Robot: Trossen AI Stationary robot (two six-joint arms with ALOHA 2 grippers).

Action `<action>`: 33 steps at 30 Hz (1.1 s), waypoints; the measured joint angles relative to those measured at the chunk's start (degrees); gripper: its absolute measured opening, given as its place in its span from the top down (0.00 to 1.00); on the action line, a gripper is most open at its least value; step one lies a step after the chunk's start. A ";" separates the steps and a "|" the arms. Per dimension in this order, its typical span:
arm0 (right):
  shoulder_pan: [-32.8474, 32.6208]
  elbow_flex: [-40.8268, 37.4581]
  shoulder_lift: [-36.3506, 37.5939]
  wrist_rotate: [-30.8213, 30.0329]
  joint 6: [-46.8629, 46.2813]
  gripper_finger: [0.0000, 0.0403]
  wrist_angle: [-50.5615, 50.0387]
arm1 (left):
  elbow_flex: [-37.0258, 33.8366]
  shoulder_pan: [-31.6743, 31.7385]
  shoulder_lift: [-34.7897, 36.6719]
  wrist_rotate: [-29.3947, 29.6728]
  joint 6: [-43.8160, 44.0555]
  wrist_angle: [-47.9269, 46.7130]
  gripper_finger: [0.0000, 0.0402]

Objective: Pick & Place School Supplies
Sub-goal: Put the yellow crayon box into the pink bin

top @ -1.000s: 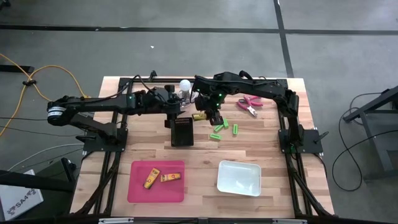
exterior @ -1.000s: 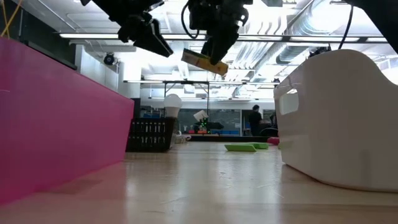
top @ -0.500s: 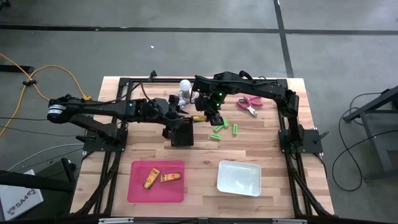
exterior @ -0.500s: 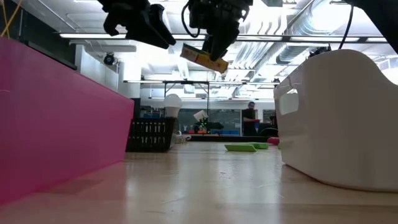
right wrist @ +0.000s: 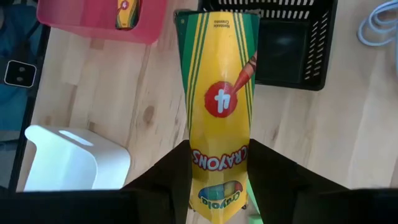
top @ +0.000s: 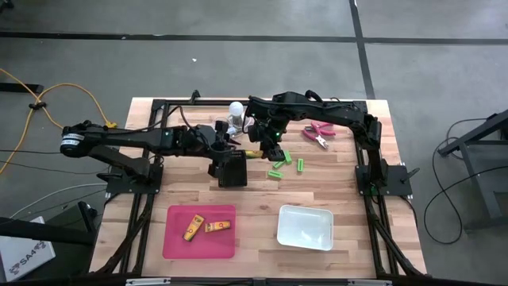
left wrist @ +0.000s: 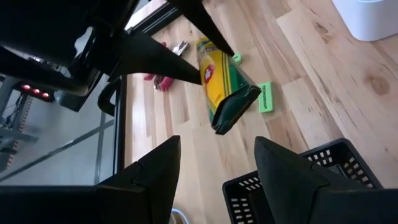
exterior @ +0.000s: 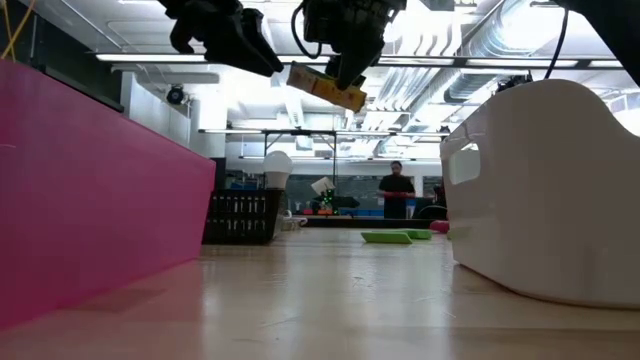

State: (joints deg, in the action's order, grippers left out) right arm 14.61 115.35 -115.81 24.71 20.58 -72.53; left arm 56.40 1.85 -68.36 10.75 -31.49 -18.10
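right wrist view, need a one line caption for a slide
Right pincer shut on a yellow crayon box, held above the wooden table near the black basket and pink tray.

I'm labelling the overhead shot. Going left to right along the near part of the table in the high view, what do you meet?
Pink tray, holding two crayon packs → white tray.

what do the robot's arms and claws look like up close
Both arms are dark, nearly black, built of jointed segments with black cables along them. The left arm has a pale silvery ring at its shoulder end; the right arm shows a small green light. Each claw ends in two flat, tapering matte-black fingers.
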 joint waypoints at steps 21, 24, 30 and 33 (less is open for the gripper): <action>-0.03 0.00 0.00 4.58 0.02 0.67 5.08 | 0.04 -2.51 -0.02 -2.28 -7.56 2.09 0.51; -0.07 0.00 0.00 5.27 0.02 0.67 5.84 | 0.04 -2.49 -0.02 -2.26 -7.56 2.11 0.51; -0.14 0.00 0.00 7.40 0.02 0.67 7.14 | 0.04 -2.47 -0.02 -2.24 -7.71 2.11 0.51; -0.39 0.00 0.00 7.80 0.02 0.67 7.62 | 0.04 -2.47 -0.02 -2.21 -7.31 2.11 0.51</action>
State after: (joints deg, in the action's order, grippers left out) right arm 14.22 115.35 -115.81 32.51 20.60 -64.91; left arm 56.45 -0.62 -68.38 8.54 -38.80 -15.99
